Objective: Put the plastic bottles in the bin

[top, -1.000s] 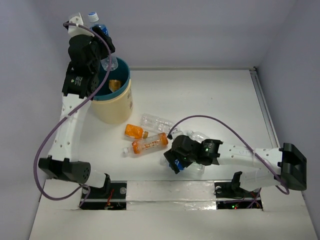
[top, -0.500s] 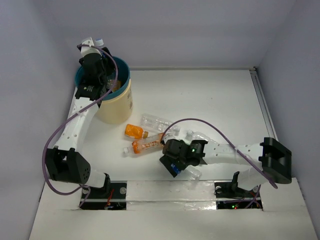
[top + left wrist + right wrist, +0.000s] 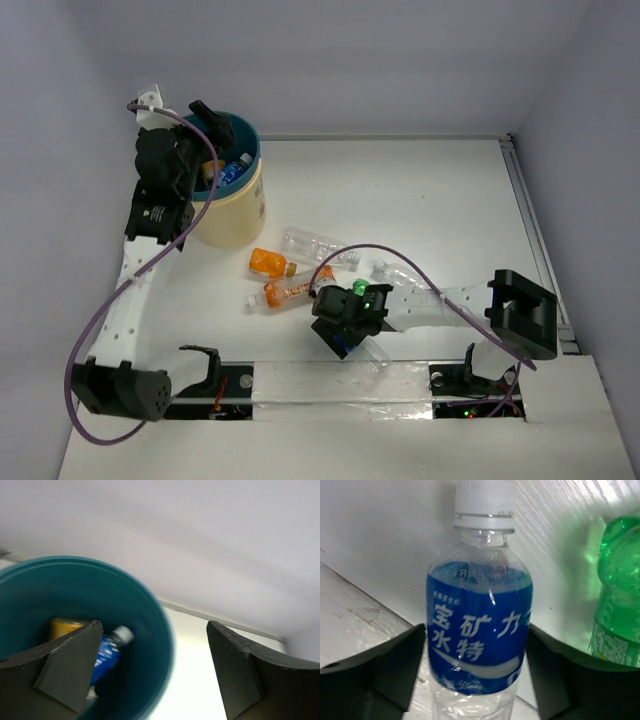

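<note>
The right gripper straddles the clear blue-labelled plastic bottle — fingers apart, unclamped, bottle's long axis running straight out between them; the left gripper hangs open over the teal-rimmed round bin.

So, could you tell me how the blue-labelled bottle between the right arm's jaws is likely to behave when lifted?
The blue-labelled bottle looks empty through its clear wall, so probably light. Its thin plastic already looks crinkled below the label, so it may buckle under a firm squeeze. Being round and smooth, it could slip or roll toward the green bottle if released.
</note>
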`<state>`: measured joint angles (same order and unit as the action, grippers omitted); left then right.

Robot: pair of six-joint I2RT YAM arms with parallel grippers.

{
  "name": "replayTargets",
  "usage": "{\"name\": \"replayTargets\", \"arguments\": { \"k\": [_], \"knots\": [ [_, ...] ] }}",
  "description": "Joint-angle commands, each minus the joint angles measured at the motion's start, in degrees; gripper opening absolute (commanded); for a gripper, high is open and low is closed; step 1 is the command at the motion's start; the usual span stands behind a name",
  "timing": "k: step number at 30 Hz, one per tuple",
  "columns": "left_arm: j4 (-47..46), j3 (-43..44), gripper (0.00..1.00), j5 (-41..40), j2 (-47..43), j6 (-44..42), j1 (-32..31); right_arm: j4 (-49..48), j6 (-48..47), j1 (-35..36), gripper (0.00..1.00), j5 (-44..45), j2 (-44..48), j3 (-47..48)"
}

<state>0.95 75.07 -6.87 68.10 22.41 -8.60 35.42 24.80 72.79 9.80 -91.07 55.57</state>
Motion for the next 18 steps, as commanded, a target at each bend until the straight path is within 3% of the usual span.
{"name": "replayTargets", "arguments": {
  "k": [1,2,5,11,18],
  "knots": [
    [-0.43,-1.94,0.82,11.25,-5.68,2.89,0.08,-3.51,-0.19,0.42,0.78,-0.4,-0.78,1.65],
    [1.49,-2.64,0.81,14.05,-7.96,2.81,-0.79,-3.51,0.07,0.42,0.65,-0.31,0.09,1.38],
    [4.31,-5.71,0.75,17.58,-12.87,2.02,-2.73,-2.47,0.86,0.42,0.52,-0.05,3.34,1.38],
    [8.71,-13.62,0.66,19.27,-25.17,-0.26,-2.74,-0.09,-0.18,0.42,0.48,-0.49,18.45,7.87],
    [13.71,-19.7,0.66,16.2,-40.31,0.61,-2.74,-4.03,-6.51,-3.26,0.49,8.46,17.16,29.57]
  ]
}}
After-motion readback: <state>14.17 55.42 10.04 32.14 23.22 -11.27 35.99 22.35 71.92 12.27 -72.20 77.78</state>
